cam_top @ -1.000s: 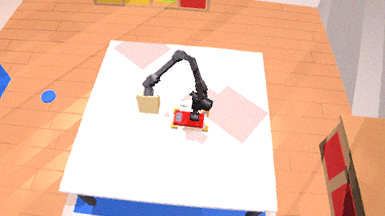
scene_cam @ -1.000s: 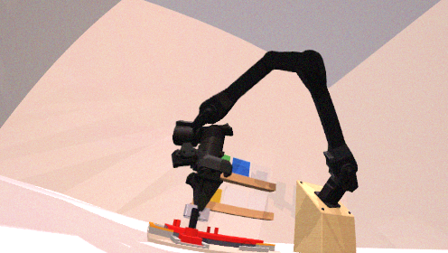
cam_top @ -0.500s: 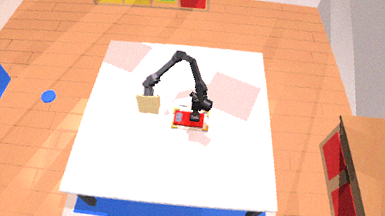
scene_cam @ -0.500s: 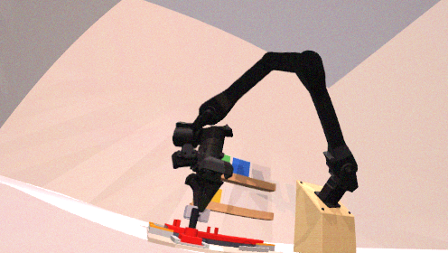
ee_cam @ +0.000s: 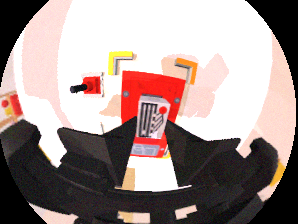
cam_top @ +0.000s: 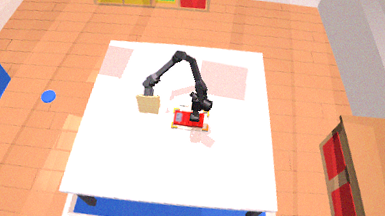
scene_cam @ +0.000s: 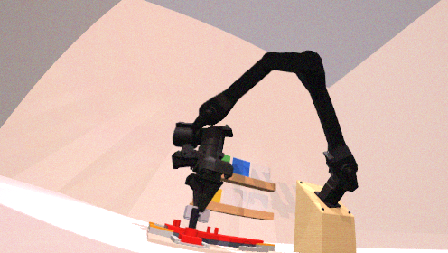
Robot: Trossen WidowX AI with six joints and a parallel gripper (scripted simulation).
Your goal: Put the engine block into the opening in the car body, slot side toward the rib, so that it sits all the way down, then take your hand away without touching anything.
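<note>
The red car body [cam_top: 198, 123] [scene_cam: 239, 238] [ee_cam: 132, 85] lies on the table between corner brackets. A grey panel [cam_top: 178, 117] [ee_cam: 145, 149] is at one end of it. My gripper [scene_cam: 199, 210] [ee_cam: 151, 120] is shut on the grey engine block [scene_cam: 204, 216] [ee_cam: 146, 120], which has dark slots and a red dot on its top. The block is over the middle of the car body and looks slightly above it in the exterior view. The opening and the rib are hidden under the block and fingers. In the top view the gripper hides the block.
A small red part with a black post [scene_cam: 193, 218] [ee_cam: 91, 85] stands beside the car body. Yellow [cam_top: 174, 125] [ee_cam: 120, 55] and orange [cam_top: 205, 128] [ee_cam: 187, 63] corner brackets surround the body. The arm's wooden base [cam_top: 148, 105] [scene_cam: 322, 226] stands beyond one end.
</note>
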